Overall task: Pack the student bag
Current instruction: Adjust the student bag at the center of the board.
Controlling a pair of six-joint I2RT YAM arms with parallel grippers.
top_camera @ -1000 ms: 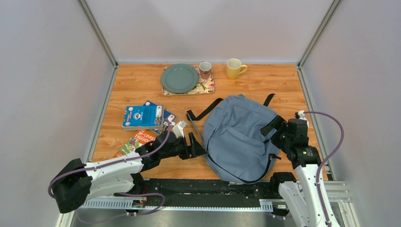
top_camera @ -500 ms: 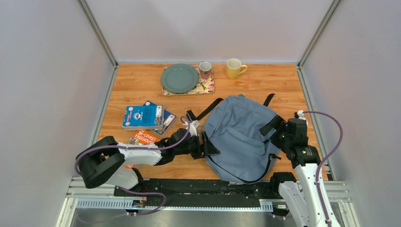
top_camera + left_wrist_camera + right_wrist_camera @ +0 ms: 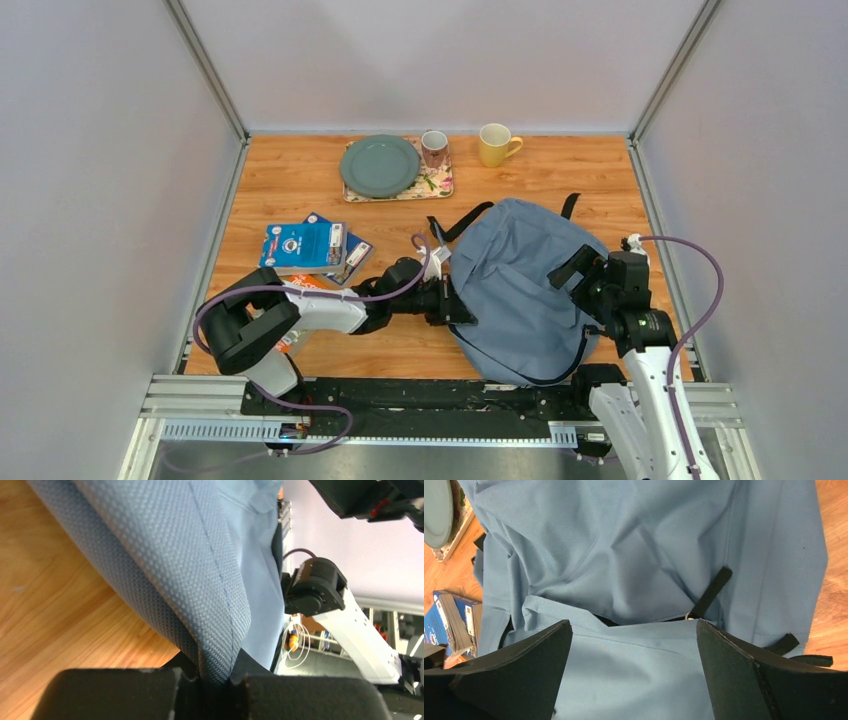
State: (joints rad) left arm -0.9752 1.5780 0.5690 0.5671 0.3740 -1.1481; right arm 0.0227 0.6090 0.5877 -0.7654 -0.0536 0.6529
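The student bag, a soft grey-blue backpack with black straps, lies on the right half of the wooden table. My left gripper reaches in from the left and is shut on the bag's left edge; in the left wrist view a fold of woven fabric is pinched between the black jaws. My right gripper hangs over the bag's right side, wide open. In the right wrist view its fingers stand apart just above the blue cloth, holding nothing.
A stack of blue books lies left of the bag, with an orange book partly under my left arm. At the back are a green plate on a floral tray, a patterned cup and a yellow mug.
My left arm reached right to the bag's edge and its jaws closed on the fabric. The bag's left side bunched and shifted right. The right arm stayed put.
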